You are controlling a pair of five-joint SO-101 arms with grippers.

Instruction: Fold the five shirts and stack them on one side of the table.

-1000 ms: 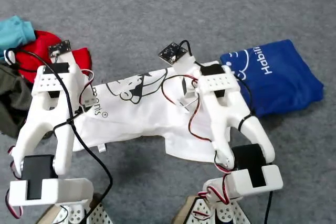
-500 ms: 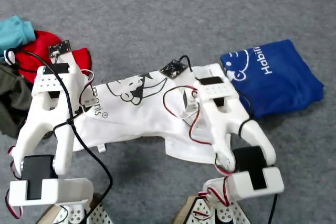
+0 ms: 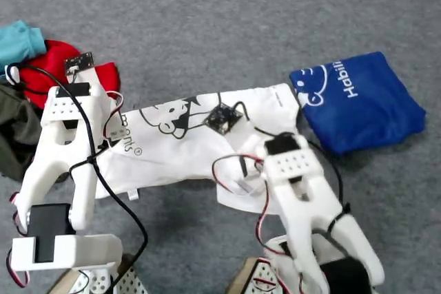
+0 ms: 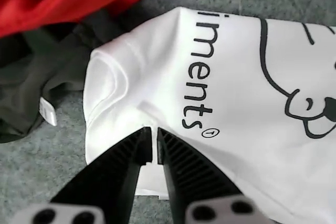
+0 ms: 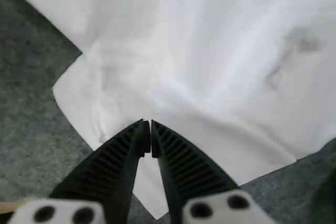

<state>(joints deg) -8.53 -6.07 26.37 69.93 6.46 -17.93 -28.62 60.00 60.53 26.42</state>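
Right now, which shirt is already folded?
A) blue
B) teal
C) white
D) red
A: the blue shirt lies as a flat, neat rectangle at the right. The white shirt is spread out rumpled in the middle, and the red shirt and teal shirt sit bunched at the left edge.

- We see soft, even light from overhead across the grey table [image 3: 207, 25] in the high view, bright, with no hard glare.
- The arms throw faint, short shadows just beneath themselves.
- In the left wrist view the white shirt [image 4: 236, 66] is very bright, its folds marked only by pale grey shade. The dark shirt [image 4: 31, 87] beside it sinks into shadow.
- The right wrist view is dimmer, with softly shaded creases.
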